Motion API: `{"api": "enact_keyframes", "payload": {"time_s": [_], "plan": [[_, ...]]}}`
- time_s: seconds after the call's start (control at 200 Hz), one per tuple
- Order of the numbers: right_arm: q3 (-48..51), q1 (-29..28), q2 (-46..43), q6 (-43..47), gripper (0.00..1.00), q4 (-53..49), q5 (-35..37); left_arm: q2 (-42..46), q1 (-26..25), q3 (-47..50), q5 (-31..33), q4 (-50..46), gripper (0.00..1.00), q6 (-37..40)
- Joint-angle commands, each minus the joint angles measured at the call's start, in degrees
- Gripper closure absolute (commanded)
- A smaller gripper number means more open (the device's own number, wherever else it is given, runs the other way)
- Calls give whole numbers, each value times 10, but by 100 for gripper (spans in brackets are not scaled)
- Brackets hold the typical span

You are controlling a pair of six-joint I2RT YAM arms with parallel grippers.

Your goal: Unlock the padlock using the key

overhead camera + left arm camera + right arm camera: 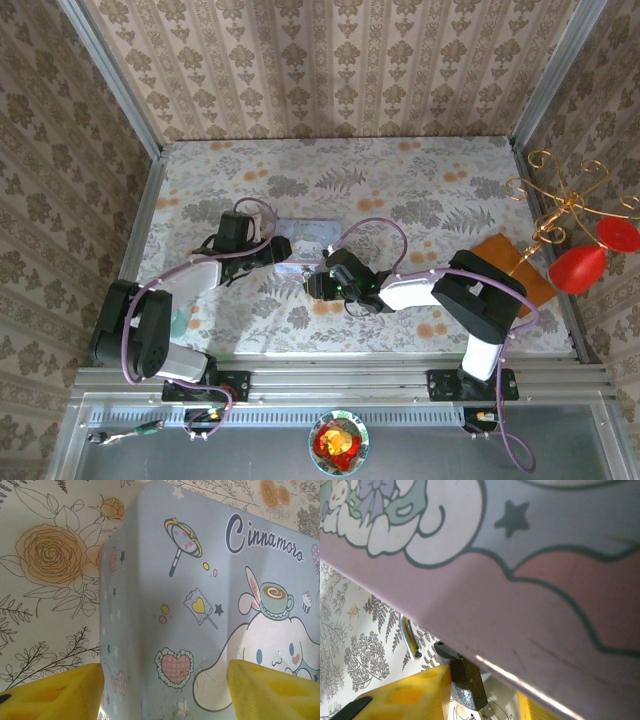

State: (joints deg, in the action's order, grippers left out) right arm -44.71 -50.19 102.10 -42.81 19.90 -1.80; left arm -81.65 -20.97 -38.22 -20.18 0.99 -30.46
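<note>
The left pincer [165, 670] is spread wide. Its yellow fingers [60, 695] straddle a corner of the pale blue tin [200, 580], one beside the tin's wall and the other over the lid. The right pincer [480, 702], close against the tin's side, is partly spread. The padlock [467, 682] sits between its fingers, touching one, with a gap to the other. The silvery shackle [407, 637] curves out ahead of that finger, above the flowered surface [350, 650].

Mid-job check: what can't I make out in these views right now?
Right wrist: whether a key sits in the padlock; blurred, at the bottom edge.
Right wrist: whether the fingers grip it; the tin hides most of one.
Top: padlock too small, under the right gripper.
</note>
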Motion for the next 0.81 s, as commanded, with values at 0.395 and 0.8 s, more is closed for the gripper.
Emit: {"api": "enact_keyframes", "payload": {"time_s": [0.395,0.8], "plan": [[-24,-9,24,7,69,-18,-6,7,-13,27,31,-30,35,-10],[-4,-10,16,-23,81,5,11,16,-30,37,70,-38,36,-23]]}}
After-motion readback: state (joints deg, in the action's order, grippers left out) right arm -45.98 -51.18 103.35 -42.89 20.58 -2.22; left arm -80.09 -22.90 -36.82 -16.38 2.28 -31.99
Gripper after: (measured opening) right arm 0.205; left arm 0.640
